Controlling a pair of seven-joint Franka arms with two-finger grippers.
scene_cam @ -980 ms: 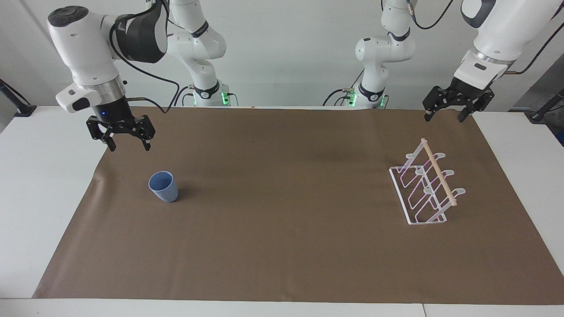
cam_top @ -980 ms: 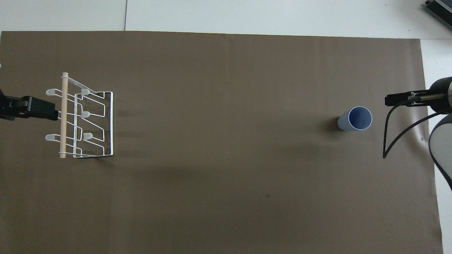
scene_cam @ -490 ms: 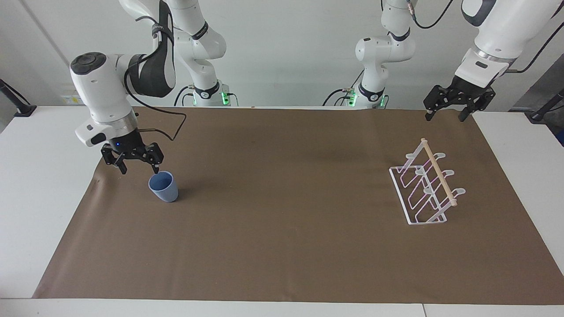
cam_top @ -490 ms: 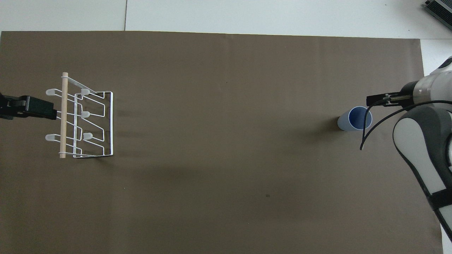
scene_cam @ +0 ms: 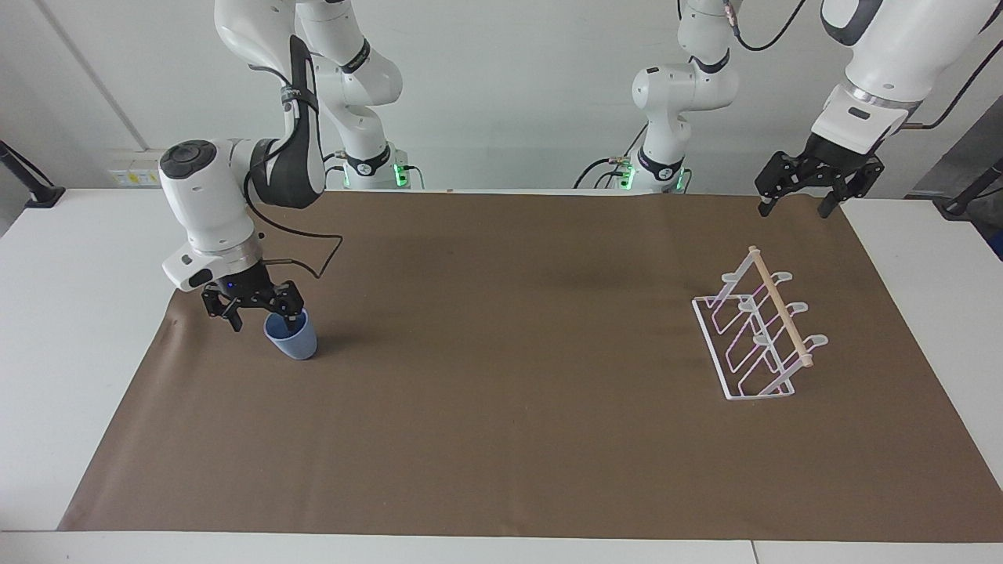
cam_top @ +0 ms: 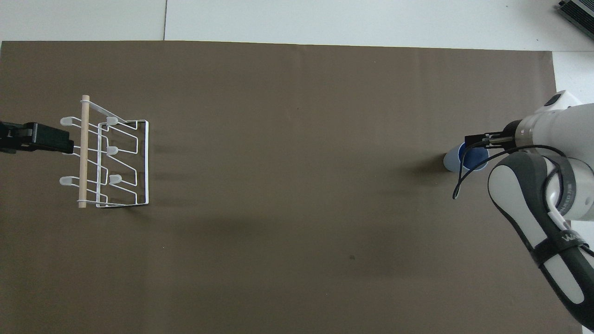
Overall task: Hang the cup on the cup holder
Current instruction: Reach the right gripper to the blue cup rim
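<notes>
Down from its height a second ago, the right gripper (scene_cam: 262, 315) is still coming down above the rim of the cup (scene_cam: 293, 338), fingers spread for a wall pinch, while the left gripper (scene_cam: 801, 194), also spread, waits over the cup holder (scene_cam: 758, 332), well apart from that cup.

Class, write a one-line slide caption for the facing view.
Right gripper open above the rim of the blue cup; left gripper waits above the table near the cup holder.
</notes>
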